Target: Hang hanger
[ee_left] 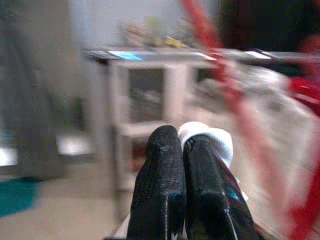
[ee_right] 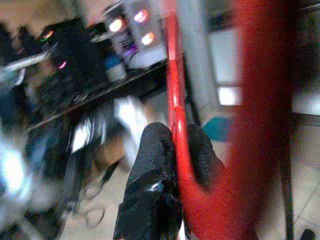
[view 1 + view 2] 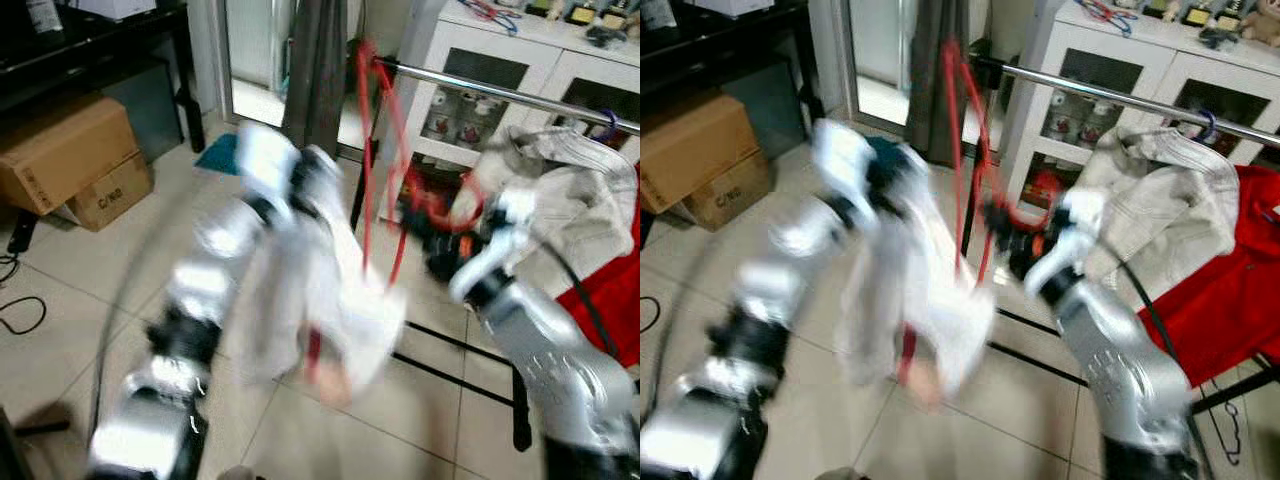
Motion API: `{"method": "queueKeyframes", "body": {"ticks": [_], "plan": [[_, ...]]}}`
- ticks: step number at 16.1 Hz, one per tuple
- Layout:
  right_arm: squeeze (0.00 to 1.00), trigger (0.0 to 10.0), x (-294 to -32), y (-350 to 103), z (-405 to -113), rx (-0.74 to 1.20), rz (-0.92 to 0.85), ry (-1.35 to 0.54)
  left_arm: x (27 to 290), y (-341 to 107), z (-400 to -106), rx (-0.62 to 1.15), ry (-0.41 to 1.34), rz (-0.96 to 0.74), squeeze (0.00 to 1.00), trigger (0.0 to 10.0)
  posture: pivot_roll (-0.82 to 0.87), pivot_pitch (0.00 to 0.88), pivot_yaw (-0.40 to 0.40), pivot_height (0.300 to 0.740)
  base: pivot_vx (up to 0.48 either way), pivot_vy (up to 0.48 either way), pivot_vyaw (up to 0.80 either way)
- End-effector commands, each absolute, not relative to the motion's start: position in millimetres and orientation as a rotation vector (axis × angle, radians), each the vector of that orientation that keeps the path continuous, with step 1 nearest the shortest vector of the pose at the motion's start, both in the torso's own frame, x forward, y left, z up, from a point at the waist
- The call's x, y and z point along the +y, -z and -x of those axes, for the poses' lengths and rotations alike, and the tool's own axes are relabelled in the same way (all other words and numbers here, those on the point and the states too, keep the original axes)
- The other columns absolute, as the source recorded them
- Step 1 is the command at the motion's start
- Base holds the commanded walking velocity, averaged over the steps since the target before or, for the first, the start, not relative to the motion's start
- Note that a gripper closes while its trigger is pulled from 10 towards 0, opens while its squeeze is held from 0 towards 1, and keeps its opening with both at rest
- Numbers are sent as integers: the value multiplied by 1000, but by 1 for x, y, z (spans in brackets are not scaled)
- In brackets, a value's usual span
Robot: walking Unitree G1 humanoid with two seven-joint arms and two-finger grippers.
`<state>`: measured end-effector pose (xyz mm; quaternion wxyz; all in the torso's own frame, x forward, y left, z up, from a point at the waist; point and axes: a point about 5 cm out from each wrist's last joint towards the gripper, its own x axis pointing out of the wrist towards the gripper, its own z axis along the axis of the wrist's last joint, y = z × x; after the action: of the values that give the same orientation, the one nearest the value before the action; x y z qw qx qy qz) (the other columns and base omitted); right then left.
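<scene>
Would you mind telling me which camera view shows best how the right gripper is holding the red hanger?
The right wrist view: the right gripper has its two black fingers closed on a thin bar of the red hanger, seen close up. Both eye views show the whole hanger, blurred, rising toward the metal rail. The left wrist view catches only a blurred red streak of it.

Motion-blurred — red hanger (image 3: 372,150), white garment (image 3: 330,300).

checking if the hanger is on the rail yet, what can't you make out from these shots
- Red hanger hook: both eye views motion-blurred, so whether it sits over the metal rail can't be told.
- White garment: a smear in both eye views; its type is unclear.
- Left gripper: what white thing its shut fingers pinch is mostly hidden behind them.
- Right gripper: hanger bar blocks the scene beyond.
</scene>
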<state>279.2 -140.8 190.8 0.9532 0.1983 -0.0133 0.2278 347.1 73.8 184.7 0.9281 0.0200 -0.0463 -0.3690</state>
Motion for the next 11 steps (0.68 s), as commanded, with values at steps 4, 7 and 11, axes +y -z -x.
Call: {"method": "queueKeyframes", "body": {"ticks": [4, 7, 11], "plan": [[0, 0, -172, -193, -298, -73, -428, -154, 54, -198, -315, -134, 961, 8, 0, 0, 20, 0, -53, 740, 0, 0, 0], [0, 10000, -190, -176, -296, 48, -286, -54, 84, -196, -314, -122, 754, 16, 0, 0, 36, 0, -68, 740, 0, 0, 0], [0, 10000, -201, -152, -271, 165, -158, 27, 132, -165, -296, 4, 478, -9, 0, 10000, 25, 0, -53, 740, 0, 0, -392]]}}
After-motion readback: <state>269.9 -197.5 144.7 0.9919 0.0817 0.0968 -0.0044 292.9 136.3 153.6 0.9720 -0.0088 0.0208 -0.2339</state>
